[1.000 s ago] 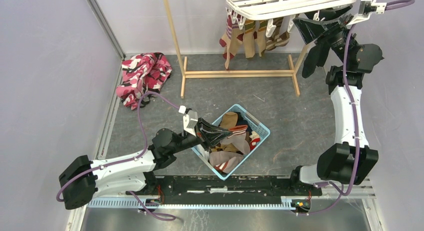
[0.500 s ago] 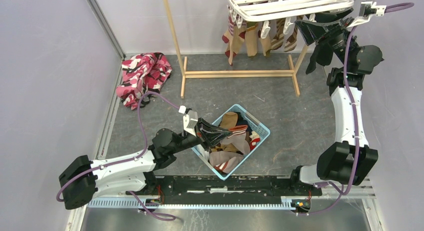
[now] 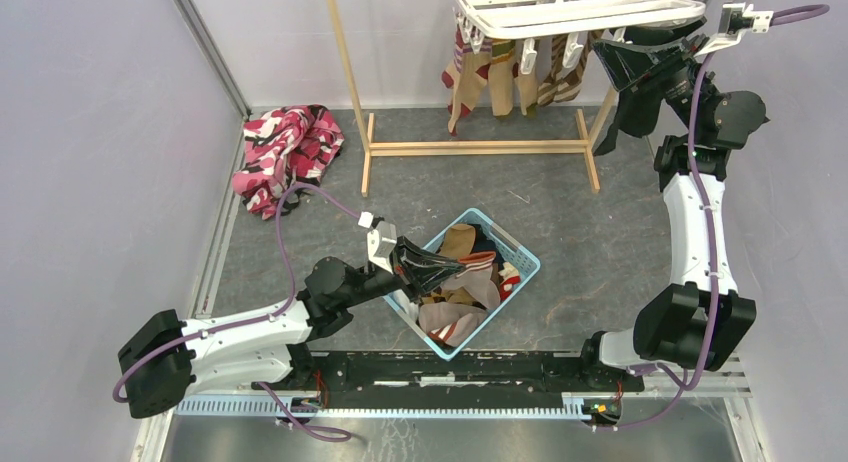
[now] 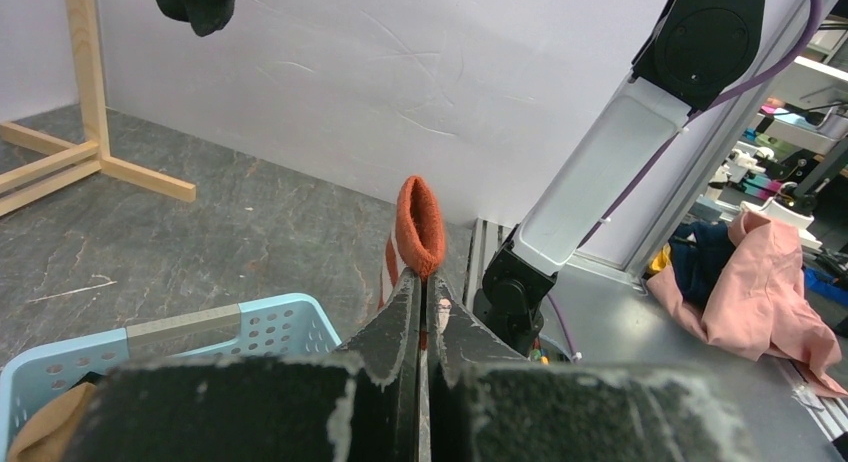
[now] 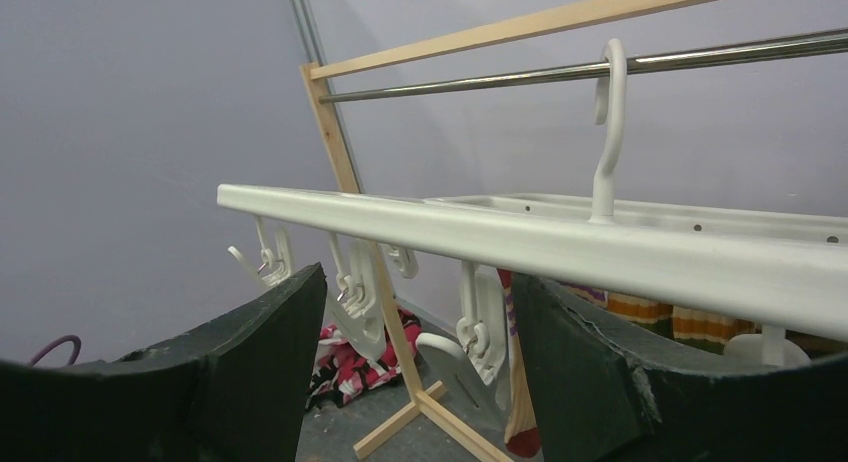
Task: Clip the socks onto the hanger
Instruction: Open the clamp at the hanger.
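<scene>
The left arm stretches low and forward, the left tool (image 3: 452, 268) pinched tight on a sock (image 4: 420, 220). The right arm stands tall, the right tool (image 5: 418, 292) held high, jaws wide apart.

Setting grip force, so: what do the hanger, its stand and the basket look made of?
Hanger: likely moulded plastic, white, smooth with a soft sheen along its bar. Stand: pale wood, seemingly unvarnished, matte square slats. Basket: light blue plastic, probably; wall pierced by round holes.
</scene>
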Action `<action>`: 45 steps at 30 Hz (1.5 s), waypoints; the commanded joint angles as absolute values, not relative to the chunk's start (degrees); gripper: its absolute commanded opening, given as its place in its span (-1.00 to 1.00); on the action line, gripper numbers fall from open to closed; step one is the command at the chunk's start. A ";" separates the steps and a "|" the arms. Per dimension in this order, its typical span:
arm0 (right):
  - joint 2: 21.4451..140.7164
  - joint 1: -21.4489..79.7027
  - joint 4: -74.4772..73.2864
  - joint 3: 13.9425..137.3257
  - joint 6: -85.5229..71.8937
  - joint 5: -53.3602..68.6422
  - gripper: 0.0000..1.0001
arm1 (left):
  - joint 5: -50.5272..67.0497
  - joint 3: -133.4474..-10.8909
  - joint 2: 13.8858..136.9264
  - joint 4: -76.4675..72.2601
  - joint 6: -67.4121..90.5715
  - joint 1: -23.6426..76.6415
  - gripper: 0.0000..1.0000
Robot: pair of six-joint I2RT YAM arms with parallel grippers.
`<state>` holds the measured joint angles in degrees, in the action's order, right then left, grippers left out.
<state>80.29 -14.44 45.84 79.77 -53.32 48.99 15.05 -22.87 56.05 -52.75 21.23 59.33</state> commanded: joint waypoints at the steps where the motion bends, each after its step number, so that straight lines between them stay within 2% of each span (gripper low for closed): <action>1: 78.50 -14.89 49.35 80.36 -54.20 49.70 0.47 | 14.07 -24.61 55.84 -54.35 23.29 59.62 -0.96; 12: 78.39 -15.03 49.97 80.16 -54.26 50.31 0.38 | 13.90 -24.65 55.82 -54.27 23.29 59.73 -0.96; 15: 77.84 -15.40 49.08 80.16 -52.56 51.01 0.55 | 14.07 -24.93 55.82 -54.25 23.23 59.70 -0.96; 18: 76.43 -15.93 41.38 81.02 -45.34 52.06 0.71 | 14.30 -25.75 55.81 -53.16 22.67 59.83 -0.96; 24: 70.70 -16.49 23.32 78.66 -23.23 52.80 0.88 | 14.46 -28.28 55.94 -49.19 19.40 59.82 -0.96; 28: 66.75 -17.53 6.93 77.70 -8.38 52.04 0.91 | 14.51 -30.25 56.12 -46.06 16.45 59.82 -0.96; 35: 58.33 -21.12 -11.47 71.46 11.50 49.07 0.96 | 14.70 -34.23 57.35 -41.92 11.90 59.85 -0.95; 38: 55.96 -22.22 -18.09 67.52 20.41 51.46 0.96 | 15.06 -36.57 59.29 -40.71 10.39 59.85 -0.95; 41: 54.20 -22.32 -31.50 64.10 42.57 62.07 0.96 | 15.45 -38.77 61.60 -39.57 8.06 59.84 -0.96; 45: 55.53 -21.47 -60.00 60.25 82.37 75.06 0.96 | 16.00 -41.76 65.21 -38.26 3.42 59.84 -0.96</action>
